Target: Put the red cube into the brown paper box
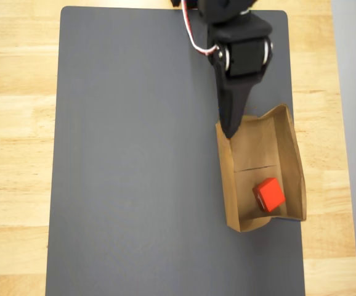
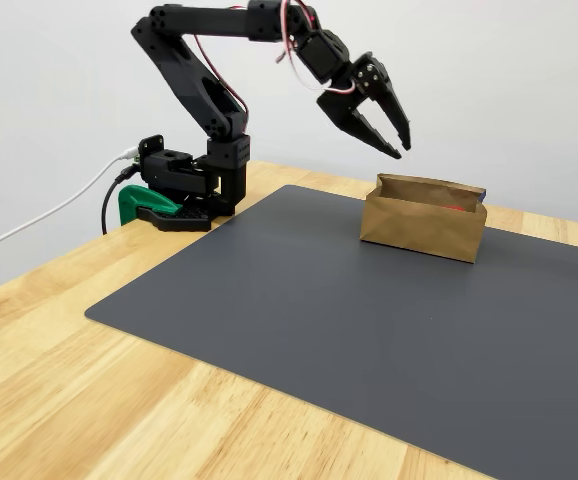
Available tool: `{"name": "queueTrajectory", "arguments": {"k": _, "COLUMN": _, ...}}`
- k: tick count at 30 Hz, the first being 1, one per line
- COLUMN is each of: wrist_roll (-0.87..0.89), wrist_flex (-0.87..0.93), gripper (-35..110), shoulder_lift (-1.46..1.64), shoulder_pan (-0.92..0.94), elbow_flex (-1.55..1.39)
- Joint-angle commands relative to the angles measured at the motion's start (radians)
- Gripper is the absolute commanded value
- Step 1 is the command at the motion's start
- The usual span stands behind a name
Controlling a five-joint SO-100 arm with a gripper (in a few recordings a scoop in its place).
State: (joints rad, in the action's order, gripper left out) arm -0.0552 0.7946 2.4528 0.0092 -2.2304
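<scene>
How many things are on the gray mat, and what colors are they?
Red: 1, the red cube, lying inside the box.
Brown: 1, the brown paper box, standing on the gray mat.
Total: 2.
The black gripper hangs above the box with nothing between its jaws.

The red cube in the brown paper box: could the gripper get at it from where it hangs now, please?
Probably yes: the red cube lies uncovered in the open-topped brown paper box, and the empty gripper hangs above it.
</scene>
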Motion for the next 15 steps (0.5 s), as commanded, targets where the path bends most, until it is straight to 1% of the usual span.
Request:
{"name": "queueTrajectory", "arguments": {"k": 1, "wrist_roll": 0.000, "wrist_flex": -0.009, "gripper": 0, "shoulder_lift": 0.241, "shoulder_pan": 0.081, "elbow_flex": -0.112}}
{"name": "queueTrajectory", "arguments": {"k": 5, "wrist_roll": -0.012, "wrist_flex": 0.057, "gripper": 0, "shoulder_lift": 0.425, "shoulder_pan": 0.124, "elbow_flex": -0.212}}
{"name": "queueTrajectory", "arguments": {"k": 9, "wrist_roll": -0.009, "wrist_flex": 0.190, "gripper": 0, "shoulder_lift": 0.528, "shoulder_pan": 0.160, "elbow_flex": -0.242}}
{"name": "queueTrajectory", "arguments": {"k": 15, "wrist_roll": -0.064, "wrist_flex": 0.244, "gripper": 0, "shoulder_lift": 0.641, "shoulder_pan": 0.181, "elbow_flex": -0.336}}
